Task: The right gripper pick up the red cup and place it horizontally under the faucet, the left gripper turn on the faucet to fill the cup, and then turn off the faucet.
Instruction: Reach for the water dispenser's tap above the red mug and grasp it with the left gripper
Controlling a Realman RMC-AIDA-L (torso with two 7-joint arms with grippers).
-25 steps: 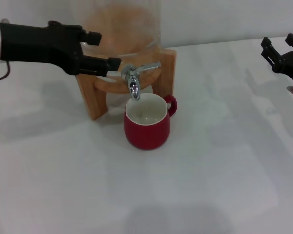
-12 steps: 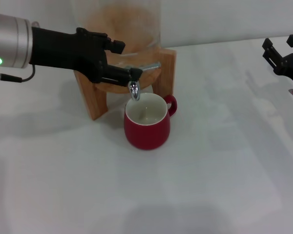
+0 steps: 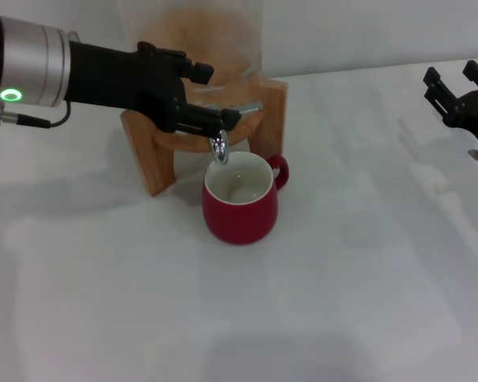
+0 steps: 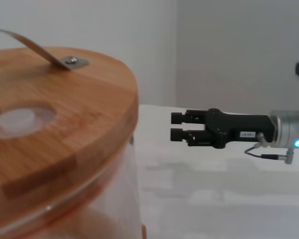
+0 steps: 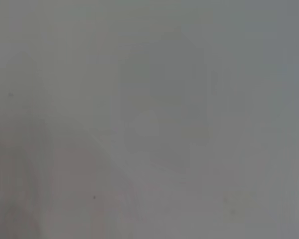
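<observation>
Red cup (image 3: 240,208) sits upright on the white table (image 3: 223,318), right under the spout, so I think it is there to catch the water. Just behind it, my left gripper (image 3: 219,116) is at the faucet (image 3: 220,143). Its fingers are wide apart by the flat lever, so they don't grip it. Far off, my right gripper (image 3: 456,79) waits with its fingers apart, holding nothing.

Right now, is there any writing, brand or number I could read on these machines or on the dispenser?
White sticker on the right pincer: has print, too small to read.
Left arm's ring: a green light, no text.
Red cup, faucet and wooden lid: no writing visible.
</observation>
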